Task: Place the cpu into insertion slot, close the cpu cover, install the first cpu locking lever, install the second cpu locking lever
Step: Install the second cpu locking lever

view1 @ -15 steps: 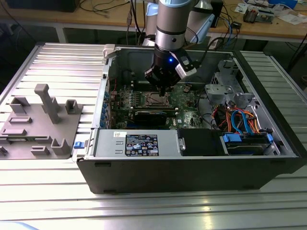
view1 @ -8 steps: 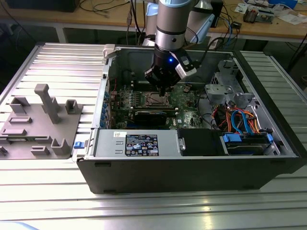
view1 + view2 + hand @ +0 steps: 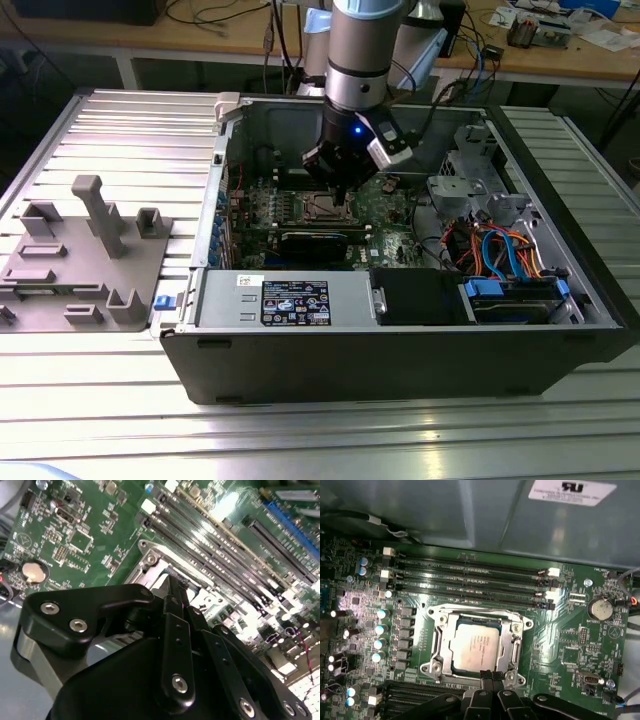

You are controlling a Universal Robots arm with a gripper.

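Note:
In the first wrist view the cpu [image 3: 475,647], a flat silver-grey square, lies in the insertion slot [image 3: 431,667] on the green board. The cpu cover [image 3: 514,645], a silver frame with a window, lies flat around it. My gripper [image 3: 492,676] is shut, its two narrow black fingertips side by side at one edge of the socket. The second wrist view has the gripper [image 3: 176,592] tips together, right at the socket's metal frame [image 3: 150,562]. In the exterior view the gripper [image 3: 338,180] hangs inside the open computer case just above the insertion slot [image 3: 322,207].
Long black memory slots [image 3: 470,577] run beside the socket, with a coin battery [image 3: 600,609] and capacitors [image 3: 380,630] nearby. A black card [image 3: 315,243], power supply [image 3: 290,298] and cabled drive cage [image 3: 500,250] fill the case. A grey fixture [image 3: 90,260] sits at the exterior view's left.

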